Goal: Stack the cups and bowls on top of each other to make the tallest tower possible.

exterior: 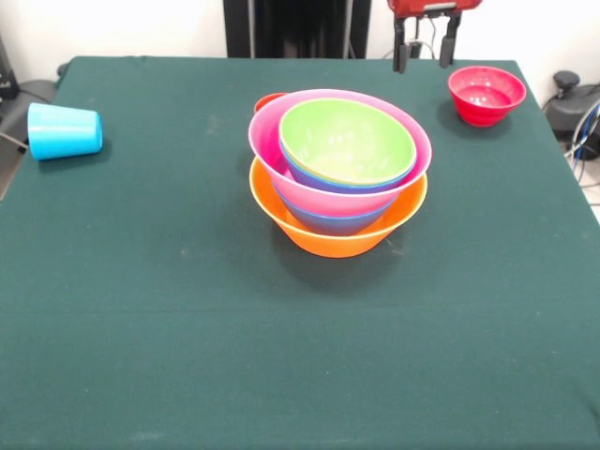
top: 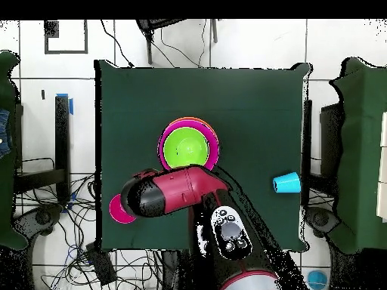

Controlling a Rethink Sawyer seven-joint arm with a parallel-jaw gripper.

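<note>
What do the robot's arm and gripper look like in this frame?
Front view: the gripper is a red body at the top edge with two dark, slim, straight fingers hanging below. Overhead view: the arm is a bulky, rounded red shell with black joint ends.

Six bowls (exterior: 338, 178) — five stacked, one red apart — one blue cup (exterior: 64, 131)
</note>
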